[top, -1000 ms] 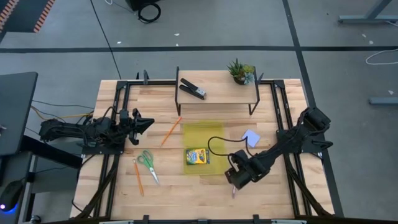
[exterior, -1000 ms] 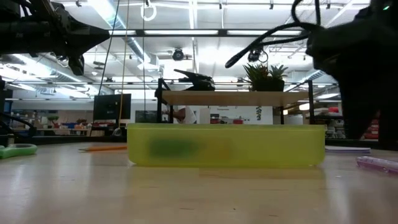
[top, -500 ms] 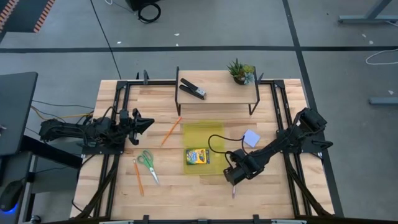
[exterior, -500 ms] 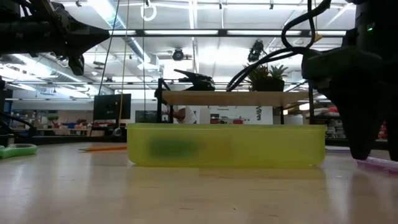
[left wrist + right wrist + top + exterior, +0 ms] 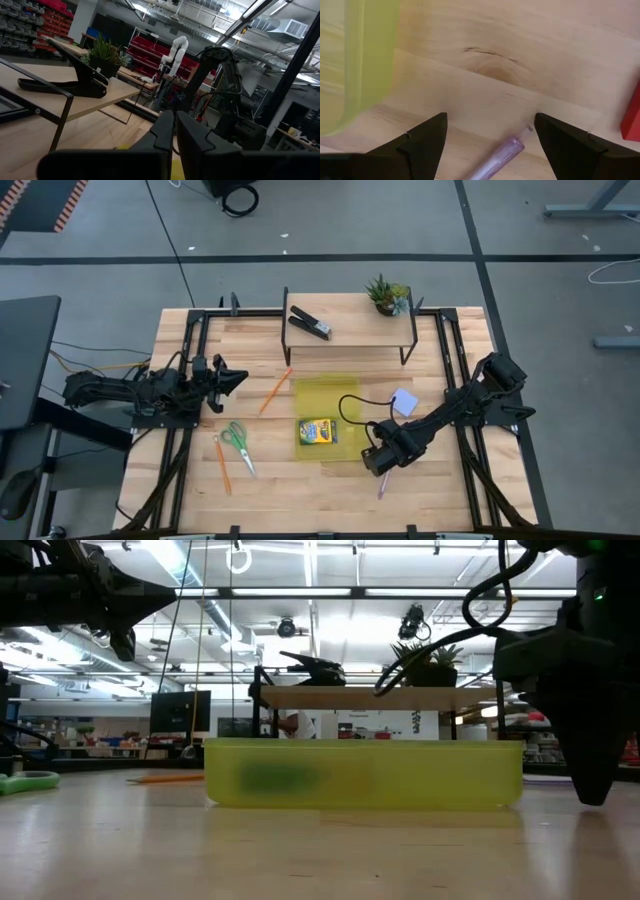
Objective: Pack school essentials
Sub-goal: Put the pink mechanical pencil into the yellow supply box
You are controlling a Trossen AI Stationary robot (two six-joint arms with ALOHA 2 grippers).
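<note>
My right gripper (image 5: 379, 470) is open and points down just above the table, right of the tray's near right corner. In the right wrist view its fingers (image 5: 492, 142) stand on either side of the purple pen (image 5: 495, 160), which lies flat on the wood (image 5: 381, 485); they touch nothing. The red eraser (image 5: 632, 120) lies beside it. The yellow-green crayon box (image 5: 318, 430) lies in the yellow tray (image 5: 325, 395). The pale blue notepad (image 5: 403, 402), green-handled scissors (image 5: 237, 442) and two orange pencils (image 5: 275, 390) (image 5: 221, 463) lie on the table. My left gripper (image 5: 238, 377) waits shut at the left.
A raised wooden shelf (image 5: 350, 338) at the far edge carries the black stapler (image 5: 311, 325) and the small potted plant (image 5: 387, 295). The tray's wall (image 5: 355, 60) stands close to my right gripper. Bare wood lies along the near edge.
My right gripper has come down toward the table beside the tray's near right corner, over the pen, and has stayed open.
</note>
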